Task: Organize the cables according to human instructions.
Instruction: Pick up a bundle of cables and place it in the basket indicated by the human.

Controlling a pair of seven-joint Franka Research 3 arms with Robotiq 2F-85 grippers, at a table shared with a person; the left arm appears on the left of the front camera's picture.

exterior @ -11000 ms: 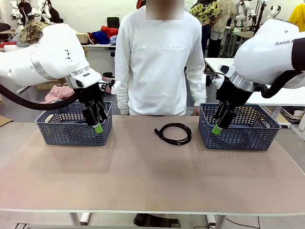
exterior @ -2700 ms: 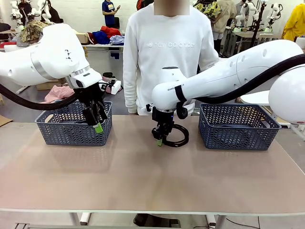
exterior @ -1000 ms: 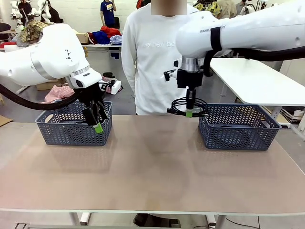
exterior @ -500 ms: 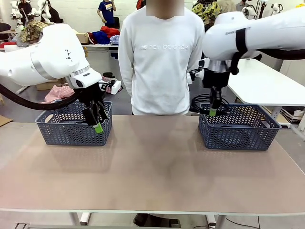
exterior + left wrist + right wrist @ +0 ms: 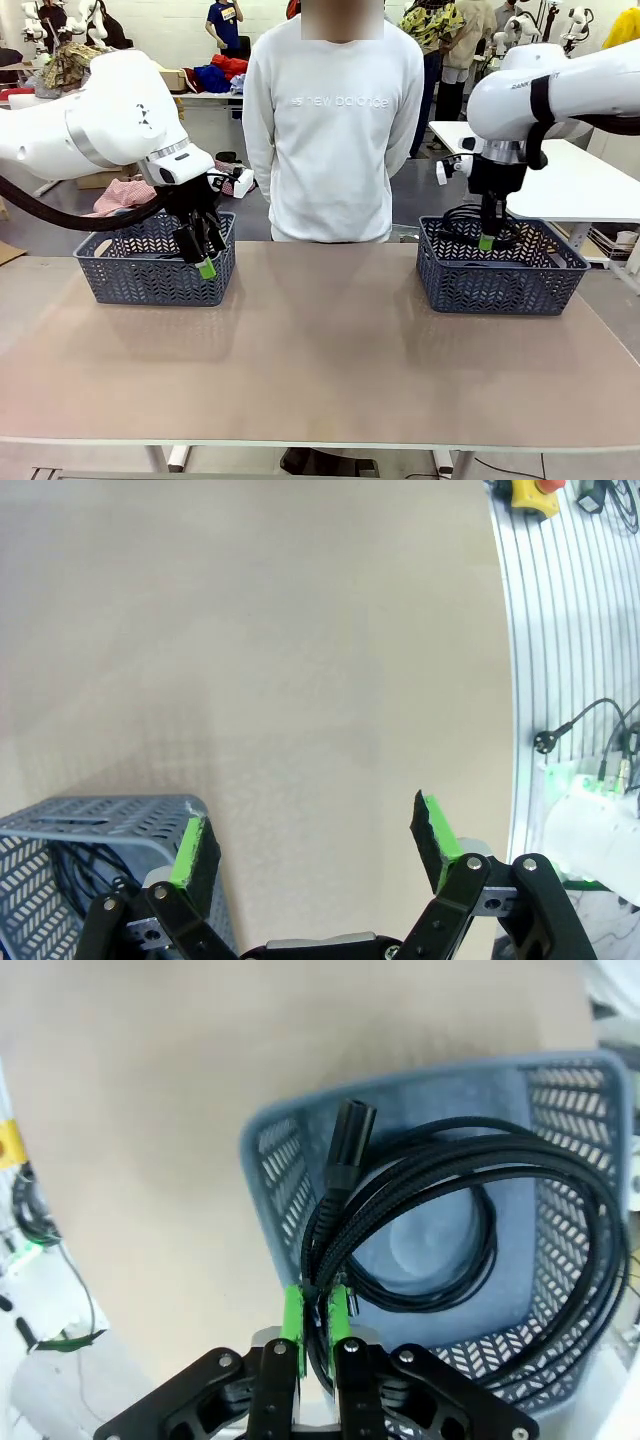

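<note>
A coiled black cable [image 5: 462, 221] hangs over the right grey basket [image 5: 500, 283], with my right gripper [image 5: 487, 241] shut on it. In the right wrist view the green pads [image 5: 292, 1317] pinch the cable's strands, and the coil [image 5: 560, 1175] with its black plug [image 5: 346, 1144] dangles above the basket [image 5: 268, 1182]. My left gripper [image 5: 205, 264] hovers open at the front right corner of the left basket [image 5: 150, 278]. Nothing sits between its fingers [image 5: 193, 848]. Black cable [image 5: 68, 872] lies inside that basket's corner [image 5: 110, 818].
A person in a white sweatshirt [image 5: 335, 130] stands at the table's far edge between the two baskets. The tan tabletop [image 5: 320, 350] stretches bare between and in front of the baskets. Other tables and clothing stand behind.
My right arm lifted the cable off the middle of the table, carried it rightward and brought it down over the right basket. The left arm stayed still.
</note>
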